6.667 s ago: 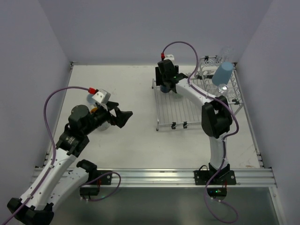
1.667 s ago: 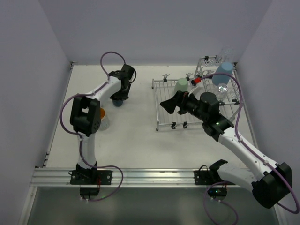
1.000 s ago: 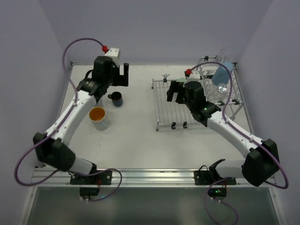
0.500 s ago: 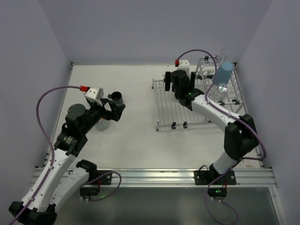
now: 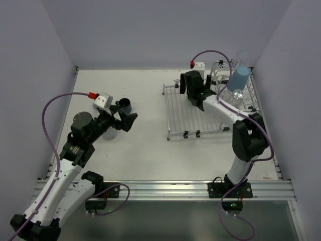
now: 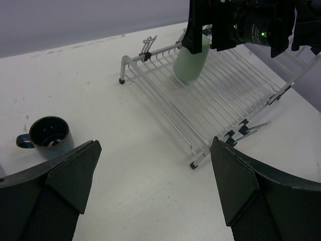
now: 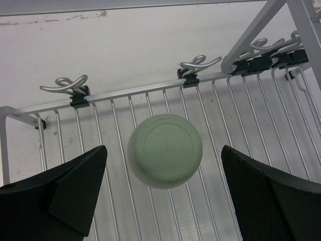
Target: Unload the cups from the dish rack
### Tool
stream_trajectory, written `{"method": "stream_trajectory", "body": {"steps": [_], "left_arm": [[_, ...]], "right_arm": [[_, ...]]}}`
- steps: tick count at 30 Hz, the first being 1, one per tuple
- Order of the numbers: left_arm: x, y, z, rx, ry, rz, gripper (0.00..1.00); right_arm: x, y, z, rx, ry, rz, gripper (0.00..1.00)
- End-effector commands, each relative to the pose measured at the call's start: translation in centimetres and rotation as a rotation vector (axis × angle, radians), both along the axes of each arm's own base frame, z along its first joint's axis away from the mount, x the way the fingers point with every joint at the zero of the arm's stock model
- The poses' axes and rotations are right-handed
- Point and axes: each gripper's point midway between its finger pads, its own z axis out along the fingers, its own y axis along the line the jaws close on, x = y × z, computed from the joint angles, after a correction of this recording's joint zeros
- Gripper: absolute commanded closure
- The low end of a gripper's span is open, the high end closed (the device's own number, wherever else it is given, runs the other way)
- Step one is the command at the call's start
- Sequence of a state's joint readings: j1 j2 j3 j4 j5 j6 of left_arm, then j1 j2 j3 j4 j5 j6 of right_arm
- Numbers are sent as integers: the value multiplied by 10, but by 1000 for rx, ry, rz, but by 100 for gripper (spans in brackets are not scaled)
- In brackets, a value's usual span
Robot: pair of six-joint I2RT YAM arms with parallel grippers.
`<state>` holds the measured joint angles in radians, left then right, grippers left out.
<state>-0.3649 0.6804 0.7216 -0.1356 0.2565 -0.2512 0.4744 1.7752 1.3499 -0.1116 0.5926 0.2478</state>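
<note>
Pale green tumbler (image 7: pixel 164 150) stands with its closed base up on the flat grid of the silver wire dish rack (image 5: pixel 193 118), near the back rail. Right gripper (image 5: pixel 195 95) hovers directly above it, fingers spread wide, holding nothing. Light blue tumbler (image 5: pixel 238 79) leans on the raised section. Dark blue mug (image 6: pixel 49 136) stands upright on the white table (image 5: pixel 145 145), left of the rack. Left gripper (image 5: pixel 126 120), near the mug, is wide open and empty.

Left arm (image 5: pixel 59 176) and right arm (image 5: pixel 223 107): white link shells, black joint housings, purple cables (image 5: pixel 43 120), red connectors (image 5: pixel 92 95).
</note>
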Motion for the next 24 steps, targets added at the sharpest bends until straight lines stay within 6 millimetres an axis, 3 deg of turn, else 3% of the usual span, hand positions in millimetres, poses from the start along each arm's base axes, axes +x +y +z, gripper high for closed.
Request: {"method": "stream_trajectory", "body": {"steps": [1,7,9,11,13,15,16,18,19,21,22,24], "left_arm": [[0,-5,17,-27,-52,-27,0],[2,-7,17,-36,-41,-34,0],[2,-8,18,-42,-39,-37,0],[2,-10,18,-53,-34,-42,0],[4,-13,17,-61,-23,-55,0],[1,-20,19,-91,-7,-93,0],[-1,-25,20,-103,1,-118,0],[-2,-30,28,-160,-4,-138,0],[-3,-33,27,-178,6,-156,0],[-4,-40,26,-239,27,-181,0],[-6,-45,22,-258,45,-212,0],[-8,-52,22,-318,68,-246,0]], "right_arm": [[14,3,10,58,-31,-2,1],[20,4,-5,63,-19,-1,6],[22,4,-6,56,-26,-1,14],[23,5,-3,51,-36,4,28],[22,3,7,53,-66,14,46],[18,3,29,70,-133,27,48],[14,4,38,78,-156,35,55],[3,5,48,96,-185,61,58],[-6,7,73,125,-233,82,58],[-21,13,86,163,-254,118,58],[-36,21,111,219,-295,174,58],[-56,33,117,345,-291,230,58]]}}
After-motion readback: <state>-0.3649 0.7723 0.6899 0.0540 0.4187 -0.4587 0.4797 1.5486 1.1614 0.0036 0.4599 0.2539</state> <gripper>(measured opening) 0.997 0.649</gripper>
